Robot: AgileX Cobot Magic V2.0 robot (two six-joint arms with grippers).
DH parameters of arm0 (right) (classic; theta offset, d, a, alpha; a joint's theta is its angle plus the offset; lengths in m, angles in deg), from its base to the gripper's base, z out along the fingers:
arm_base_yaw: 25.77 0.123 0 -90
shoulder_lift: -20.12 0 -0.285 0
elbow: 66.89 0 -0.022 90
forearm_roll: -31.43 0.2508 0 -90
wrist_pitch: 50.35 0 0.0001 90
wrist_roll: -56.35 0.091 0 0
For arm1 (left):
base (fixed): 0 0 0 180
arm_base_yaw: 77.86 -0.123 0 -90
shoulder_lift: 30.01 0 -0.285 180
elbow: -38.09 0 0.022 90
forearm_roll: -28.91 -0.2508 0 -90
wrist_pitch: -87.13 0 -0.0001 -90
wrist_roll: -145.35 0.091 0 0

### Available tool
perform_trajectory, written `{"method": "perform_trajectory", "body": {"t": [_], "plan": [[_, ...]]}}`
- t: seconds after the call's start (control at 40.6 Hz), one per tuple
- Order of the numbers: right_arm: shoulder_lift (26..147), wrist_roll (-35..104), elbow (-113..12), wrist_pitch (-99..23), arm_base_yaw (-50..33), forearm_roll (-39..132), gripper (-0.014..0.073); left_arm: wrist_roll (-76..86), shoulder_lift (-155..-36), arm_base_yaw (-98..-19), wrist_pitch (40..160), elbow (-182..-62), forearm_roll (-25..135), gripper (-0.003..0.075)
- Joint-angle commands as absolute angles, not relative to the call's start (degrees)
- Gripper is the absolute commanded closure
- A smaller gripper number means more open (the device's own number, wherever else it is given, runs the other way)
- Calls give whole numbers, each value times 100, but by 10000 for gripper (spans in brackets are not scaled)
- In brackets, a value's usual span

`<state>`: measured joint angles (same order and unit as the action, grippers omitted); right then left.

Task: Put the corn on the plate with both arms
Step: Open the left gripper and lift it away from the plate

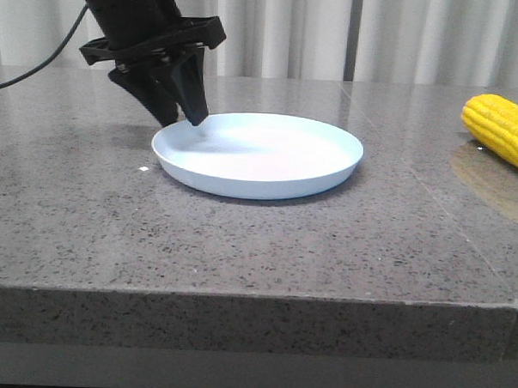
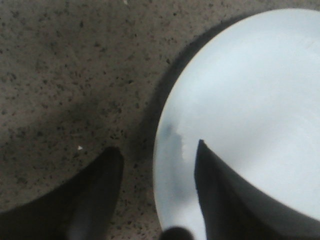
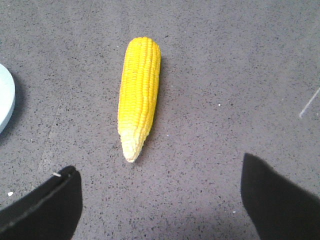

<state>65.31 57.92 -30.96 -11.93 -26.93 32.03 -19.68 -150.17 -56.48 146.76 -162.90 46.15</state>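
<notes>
Yellow corn [image 3: 138,97] lies far right, well apart from the plate [image 1: 329,176]. Right gripper [image 3: 160,200] is wide open; left gripper [image 2: 155,170] straddles the rim, open. Centre the right fingers across the cob.

low front view; close downward wrist views

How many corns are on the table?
1. The corn lies on the table at the far right, apart from the plate. Nothing suggests another, though the front view cuts off there.
</notes>
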Motion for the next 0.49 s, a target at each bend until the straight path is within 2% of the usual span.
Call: {"method": "perform_trajectory", "body": {"t": [0.0,0.222,0.468], "plan": [[6565,5778,-3222,-1573,-2687,3228,-70,-1978,-14568,-5597,14708,-16517,4381,262],[6565,5778,-3222,-1573,-2687,3228,-70,-2289,-13734,-5380,15042,-16493,3389,260],[6565,5778,-3222,-1573,-2687,3228,-70,-2906,-12554,-4529,15172,-16116,2331,260]]}}
